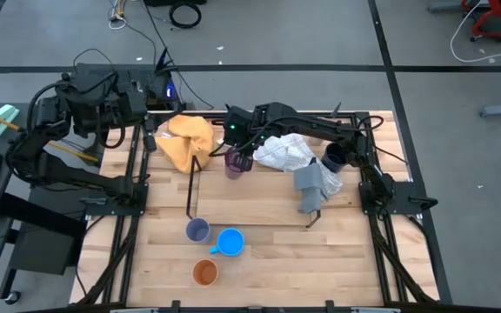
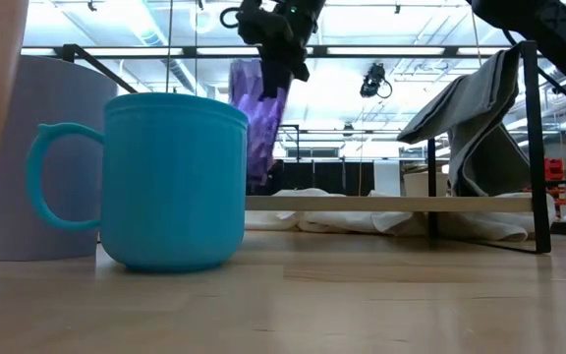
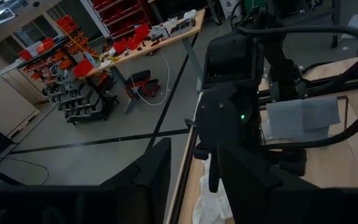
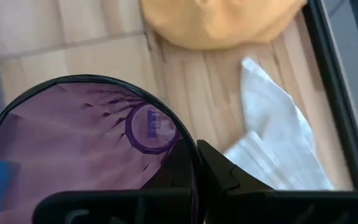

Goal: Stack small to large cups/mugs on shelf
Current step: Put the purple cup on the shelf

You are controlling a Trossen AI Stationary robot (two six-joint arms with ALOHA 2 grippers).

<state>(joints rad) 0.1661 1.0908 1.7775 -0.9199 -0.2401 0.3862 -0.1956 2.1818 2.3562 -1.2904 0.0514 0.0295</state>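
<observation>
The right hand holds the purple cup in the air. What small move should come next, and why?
Probably lower it. The right hand grips the purple cup by its rim, hanging clear above the shelf, with wood below it and the yellow cloth and white cloth to the side. The left hand waits off the table.

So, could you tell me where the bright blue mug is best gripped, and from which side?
I'd take the bright blue mug by its rim from straight above, pinching one wall. It stands upright and open-mouthed; choose a wall away from its handle and the lavender cup beside it.

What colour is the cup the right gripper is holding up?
Translucent purple cup, pinched at its rim by the right gripper; it shows best in the right wrist view.
</observation>
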